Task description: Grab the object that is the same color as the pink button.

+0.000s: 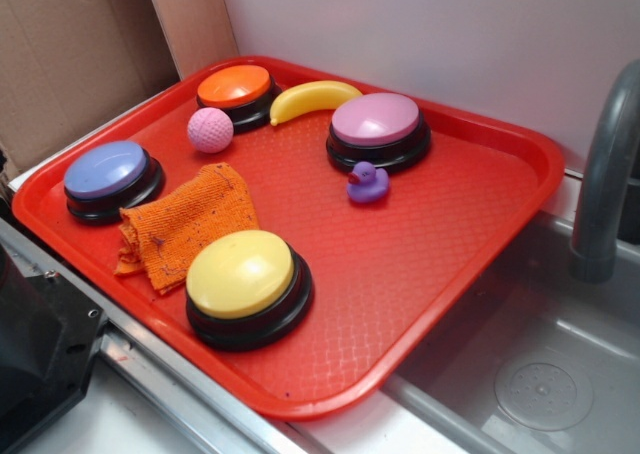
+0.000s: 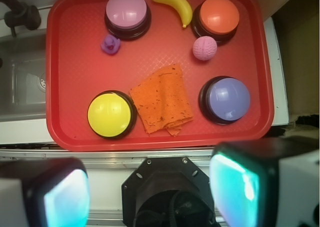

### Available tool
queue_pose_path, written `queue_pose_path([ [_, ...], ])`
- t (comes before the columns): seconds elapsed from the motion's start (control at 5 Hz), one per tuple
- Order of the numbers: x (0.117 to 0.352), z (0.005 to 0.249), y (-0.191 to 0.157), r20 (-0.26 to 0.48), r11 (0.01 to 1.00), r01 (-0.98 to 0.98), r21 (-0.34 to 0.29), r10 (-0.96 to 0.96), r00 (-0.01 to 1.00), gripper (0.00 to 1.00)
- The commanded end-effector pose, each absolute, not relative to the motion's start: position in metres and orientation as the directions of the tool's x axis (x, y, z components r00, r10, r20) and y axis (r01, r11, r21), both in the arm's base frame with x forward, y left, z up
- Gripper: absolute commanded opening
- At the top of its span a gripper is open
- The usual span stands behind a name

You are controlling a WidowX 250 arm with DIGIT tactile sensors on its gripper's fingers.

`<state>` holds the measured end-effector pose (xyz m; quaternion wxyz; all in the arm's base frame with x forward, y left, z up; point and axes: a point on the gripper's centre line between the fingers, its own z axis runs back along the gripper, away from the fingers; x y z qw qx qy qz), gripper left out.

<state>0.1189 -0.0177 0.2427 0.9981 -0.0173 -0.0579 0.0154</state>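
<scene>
Wrist view: my jaws (image 2: 145, 187) gape wide, empty; dimpled pink ball (image 2: 204, 48) sits just beside the orange domed button (image 2: 219, 15).

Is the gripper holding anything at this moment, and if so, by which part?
Nothing is held. The gripper is open and empty, back from the red tray; the pink ball sits untouched beside the orange button.

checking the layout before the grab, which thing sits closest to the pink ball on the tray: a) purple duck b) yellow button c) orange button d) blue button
c, the pink ball lies right beside the orange button at the back of the red tray, while the other buttons and the duck are clearly farther off.
</scene>
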Motion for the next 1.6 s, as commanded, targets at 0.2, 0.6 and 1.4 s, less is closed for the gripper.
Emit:
queue_pose_path([
  [0.2,0.134,0.23,-0.002,0.149,0.991,-0.126,-0.043,0.131,0.98,1.0],
  [0.6,0.179,0.18,0.05,0.214,0.905,-0.426,0.005,0.415,0.884,1.0],
  [1.4,0.25,0.047,0.103,0.326,0.774,-0.633,0.027,0.592,0.737,1.0],
])
